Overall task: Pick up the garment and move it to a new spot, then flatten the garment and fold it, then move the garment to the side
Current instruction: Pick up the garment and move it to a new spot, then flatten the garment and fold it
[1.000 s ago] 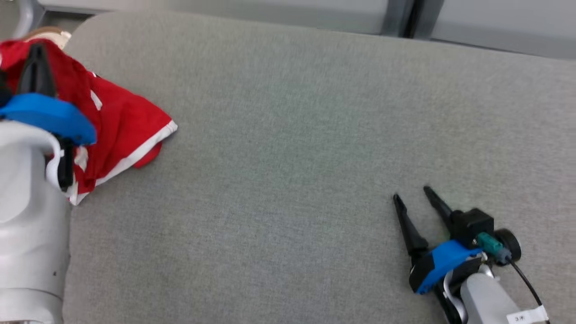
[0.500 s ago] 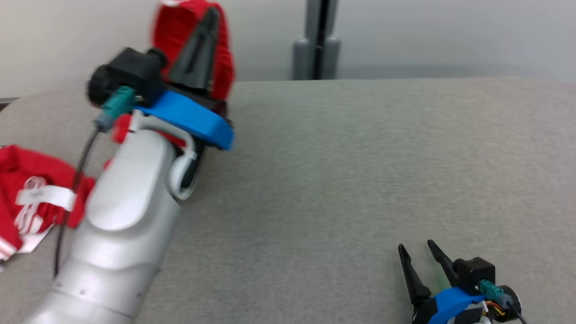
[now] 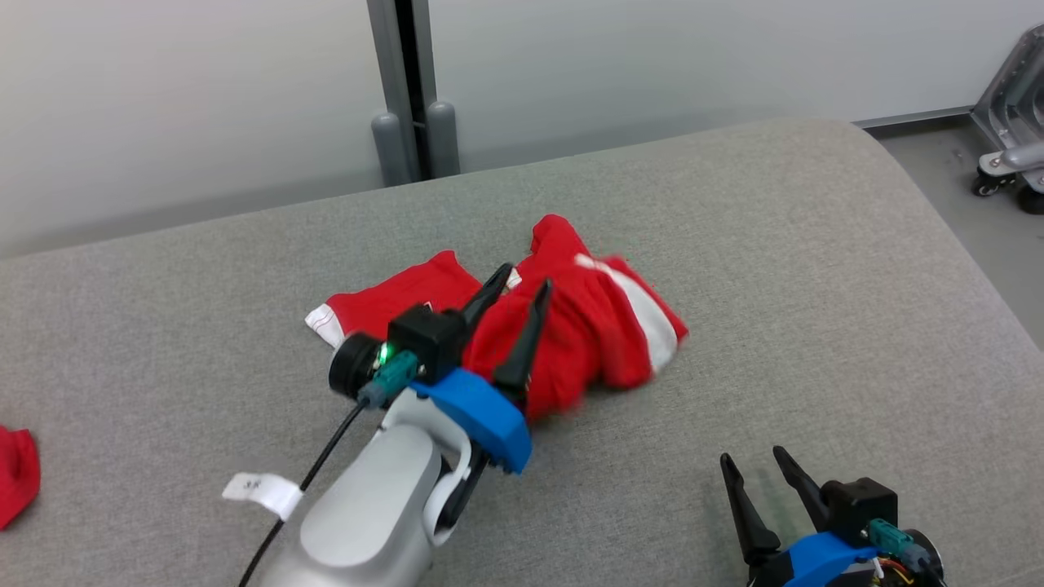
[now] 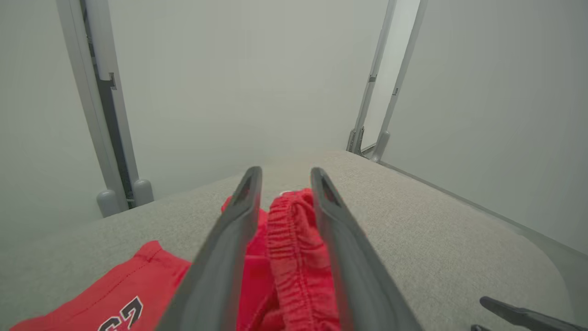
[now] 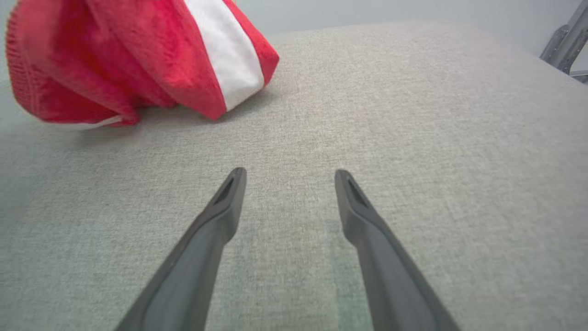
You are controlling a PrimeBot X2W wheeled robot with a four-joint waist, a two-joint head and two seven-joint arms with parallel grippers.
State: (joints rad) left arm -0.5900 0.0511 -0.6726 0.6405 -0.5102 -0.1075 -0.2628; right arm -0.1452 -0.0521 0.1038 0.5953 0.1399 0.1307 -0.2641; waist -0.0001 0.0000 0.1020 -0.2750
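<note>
garment (image 3: 603, 334): red shorts with a white side stripe (image 5: 225, 69) and white hem trim, bunched in a crumpled heap near the middle of the worktop (image 3: 816, 244), nearer its far edge than its near one.
waistband (image 4: 294, 230): elastic and gathered, raised between the left fingers; one leg lies flatter toward the worktop's left edge, printed digits (image 4: 121, 317) showing.
left gripper (image 3: 525, 275): fingers apart, waistband loose between them; no pinch evident.
right gripper (image 3: 750, 456): fingers spread wide, empty, low by the near edge toward the right corner, well apart from the heap.
step in hand: judged the close of the move to a new spot; flattening not yet begun.
next move calls for: both grippers to find opposite waistband or hem corners and draw the cloth out flat; the bunched layers may drag together.
</note>
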